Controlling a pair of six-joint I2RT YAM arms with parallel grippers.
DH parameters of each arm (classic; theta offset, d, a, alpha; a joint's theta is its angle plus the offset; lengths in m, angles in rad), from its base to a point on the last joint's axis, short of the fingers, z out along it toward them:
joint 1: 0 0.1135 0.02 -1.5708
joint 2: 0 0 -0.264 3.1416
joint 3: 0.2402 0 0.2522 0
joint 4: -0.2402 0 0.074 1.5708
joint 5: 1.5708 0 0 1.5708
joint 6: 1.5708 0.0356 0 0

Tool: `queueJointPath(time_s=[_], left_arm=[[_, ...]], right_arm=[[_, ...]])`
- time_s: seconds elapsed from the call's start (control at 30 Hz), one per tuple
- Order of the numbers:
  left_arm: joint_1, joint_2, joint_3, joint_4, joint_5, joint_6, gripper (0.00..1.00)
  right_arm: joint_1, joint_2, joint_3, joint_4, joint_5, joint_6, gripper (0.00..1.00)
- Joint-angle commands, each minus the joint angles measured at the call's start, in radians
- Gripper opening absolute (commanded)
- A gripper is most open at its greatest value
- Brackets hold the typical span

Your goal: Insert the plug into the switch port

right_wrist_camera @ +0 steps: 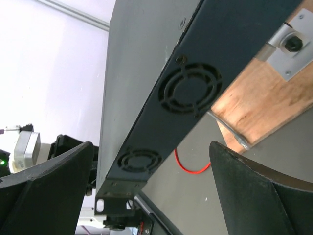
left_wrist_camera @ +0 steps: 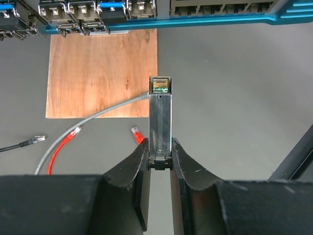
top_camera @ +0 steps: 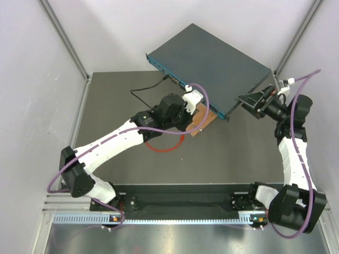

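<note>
Small red-booted plug (left_wrist_camera: 137, 134) on a thin red cable lies loose on the dark grey worktop (left_wrist_camera: 234, 98), just beside the left tool (left_wrist_camera: 160, 151) and not held. The left tool is clamped on a silver rectangular metal module (left_wrist_camera: 160, 122) aimed toward the row of square switch ports (left_wrist_camera: 220, 7) on the flat blue-grey box (top_camera: 212, 61). The right tool (right_wrist_camera: 151, 147) gapes wide at the box's fan end, gripping nothing.

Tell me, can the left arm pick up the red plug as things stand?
Probably not yet. The left pincer is shut on a silver module, so it has no room. The red plug lies uncovered on the table, close beside it.
</note>
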Motion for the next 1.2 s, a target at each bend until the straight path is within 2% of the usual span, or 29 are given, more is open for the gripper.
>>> queueJointPath(time_s=[0.0, 0.07, 0.17, 0.27, 0.3, 0.37, 0.4, 0.43, 0.47, 0.57, 0.6, 0.67, 1.17], left_arm=[[0.001, -0.013, 0.061, 0.009, -0.01, 0.01, 0.0], [0.0, -0.003, 0.073, 0.009, -0.007, 0.018, 0.0], [0.0, 0.019, 0.102, 0.009, -0.039, 0.019, 0.0], [0.0, 0.037, 0.127, 0.005, -0.055, 0.048, 0.0], [0.0, 0.043, 0.134, 0.002, -0.053, 0.048, 0.0], [0.0, 0.057, 0.144, -0.003, -0.061, 0.048, 0.0], [0.0, 0.062, 0.15, -0.012, -0.064, 0.044, 0.0], [0.0, 0.066, 0.153, -0.015, -0.068, 0.044, 0.0], [0.0, 0.071, 0.151, -0.017, -0.068, 0.042, 0.0], [0.0, 0.076, 0.148, -0.017, -0.065, 0.042, 0.0], [0.0, 0.076, 0.15, -0.017, -0.068, 0.041, 0.0], [0.0, 0.079, 0.15, -0.017, -0.068, 0.047, 0.0], [0.041, 0.132, 0.223, -0.02, -0.071, 0.068, 0.0]], right_arm=[[0.041, 0.036, 0.013, 0.13, 0.047, 0.007, 1.0], [0.058, 0.057, 0.019, 0.163, 0.046, 0.019, 1.0], [0.083, 0.076, 0.033, 0.183, 0.04, 0.028, 0.95], [0.103, 0.082, 0.036, 0.21, 0.041, 0.037, 0.79], [0.107, 0.082, 0.033, 0.22, 0.041, 0.042, 0.68], [0.117, 0.082, 0.028, 0.226, 0.041, 0.048, 0.55], [0.117, 0.081, 0.026, 0.233, 0.04, 0.05, 0.44], [0.118, 0.081, 0.025, 0.234, 0.04, 0.051, 0.39], [0.118, 0.081, 0.023, 0.233, 0.04, 0.05, 0.3], [0.121, 0.081, 0.026, 0.228, 0.038, 0.05, 0.18], [0.121, 0.081, 0.026, 0.226, 0.038, 0.048, 0.09], [0.121, 0.082, 0.028, 0.225, 0.038, 0.048, 0.0], [0.121, 0.071, 0.026, 0.21, 0.034, 0.042, 0.0]])
